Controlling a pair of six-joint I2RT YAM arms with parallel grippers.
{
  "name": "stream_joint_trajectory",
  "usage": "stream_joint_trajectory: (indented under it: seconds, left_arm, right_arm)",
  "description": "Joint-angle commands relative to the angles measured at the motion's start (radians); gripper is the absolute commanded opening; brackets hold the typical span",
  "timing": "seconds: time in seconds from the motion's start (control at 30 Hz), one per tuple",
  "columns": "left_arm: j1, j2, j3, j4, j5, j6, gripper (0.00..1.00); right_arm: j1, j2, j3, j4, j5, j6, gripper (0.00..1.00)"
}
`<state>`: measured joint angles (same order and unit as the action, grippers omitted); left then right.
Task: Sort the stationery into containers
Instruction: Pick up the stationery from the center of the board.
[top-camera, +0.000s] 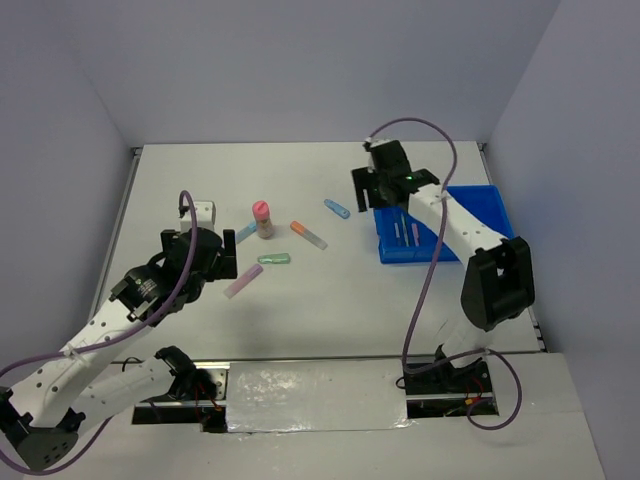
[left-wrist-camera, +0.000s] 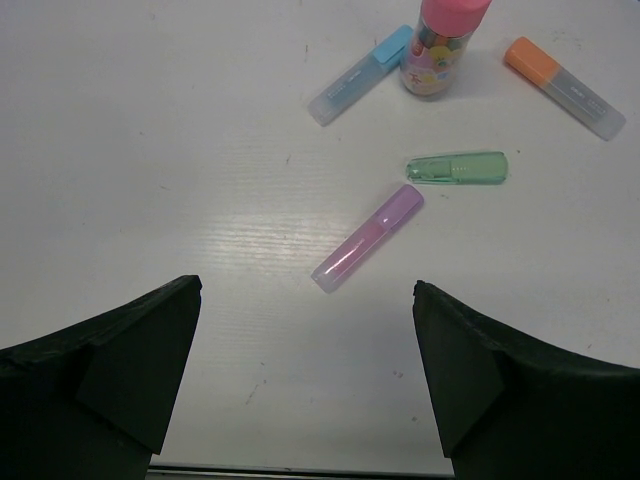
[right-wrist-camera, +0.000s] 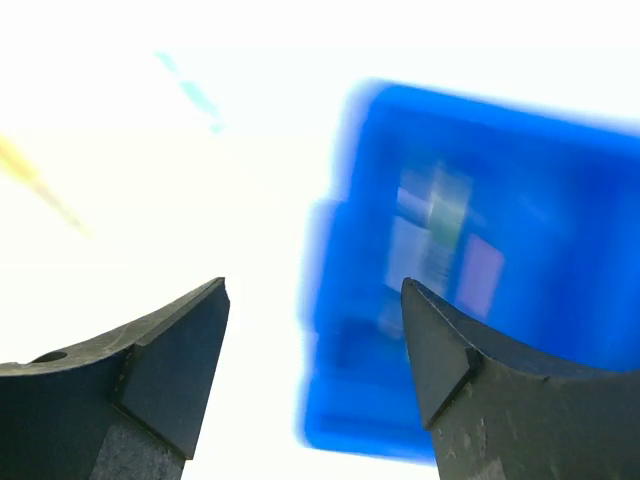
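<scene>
Left gripper (left-wrist-camera: 305, 288): the two dark fingers (left-wrist-camera: 120, 370) sit in the lower corners of the left wrist view, spread wide, with only bare white table (left-wrist-camera: 150, 150) between them. Just ahead of the gap, at centre frame, the lilac stick (left-wrist-camera: 367, 237) lies slanted and touches neither finger. Above it the green stick (left-wrist-camera: 457, 168) lies level. Along the top edge are a blue stick (left-wrist-camera: 360, 75), close beside the upright pink-capped bottle (left-wrist-camera: 445, 40), and an orange stick (left-wrist-camera: 562, 85) at upper right. In the top view the left arm (top-camera: 95, 340) comes in from the lower left corner and slants up and right, its wrist turned toward this cluster left of centre. Right gripper (right-wrist-camera: 312, 285): the fingers stand apart with a clear gap and nothing in it. This view is smeared. The blue tray (right-wrist-camera: 560, 200) fills the right half of the frame, its contents too blurred to make out. In the top view this gripper hangs at the tray's upper left corner, right of centre. The right arm (top-camera: 495, 280) goes up from its base at lower right to a dark elbow, then a white forearm slants up and left across the tray. Pale sticks (top-camera: 401, 232) lie in the tray's lower left part; I cannot tell which compartment. A second blue stick (top-camera: 336, 208) lies on the table just left of the right gripper.
</scene>
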<state>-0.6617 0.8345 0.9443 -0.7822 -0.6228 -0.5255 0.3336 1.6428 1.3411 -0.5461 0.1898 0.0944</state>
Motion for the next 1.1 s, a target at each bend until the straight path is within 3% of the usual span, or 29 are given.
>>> stream_joint_trajectory:
  seconds: [0.0,0.1,0.27,0.63,0.7,0.73,0.9,0.97,1.0,1.07]
  left_arm:
    - [0.007,0.003,0.007,0.029,-0.008,0.010,0.99]
    - [0.008,0.006,0.007,0.031,-0.002,0.018,0.99]
    - [0.013,-0.002,0.007,0.035,0.000,0.025,0.99]
    - [0.022,0.020,0.004,0.049,0.040,0.044,0.99]
    - [0.024,0.017,0.004,0.052,0.044,0.045,0.99]
    - [0.024,0.015,0.002,0.052,0.044,0.047,0.99]
    - [0.025,0.008,0.002,0.052,0.044,0.045,0.99]
    - [0.025,0.002,0.001,0.052,0.044,0.048,0.99]
    - [0.025,-0.001,0.002,0.055,0.046,0.048,0.99]
    - [0.025,-0.003,-0.001,0.057,0.048,0.050,0.99]
  right_arm:
    - [0.083,0.066,0.155,0.075,-0.182,-0.106,0.76]
    - [0.100,0.266,0.321,0.008,-0.228,-0.166,0.73]
    - [0.131,0.455,0.545,-0.113,-0.129,-0.228,0.72]
    - [0.130,0.721,0.664,-0.161,-0.138,-0.262,0.67]
    - [0.128,0.756,0.684,-0.191,-0.170,-0.256,0.60]
    - [0.131,0.762,0.690,-0.196,-0.182,-0.254,0.49]
    - [0.133,0.750,0.659,-0.229,-0.222,-0.213,0.30]
    - [0.148,0.698,0.615,-0.196,-0.213,-0.196,0.10]
    - [0.154,0.677,0.565,-0.181,-0.222,-0.191,0.04]
    - [0.157,0.594,0.520,-0.129,-0.259,-0.170,0.03]
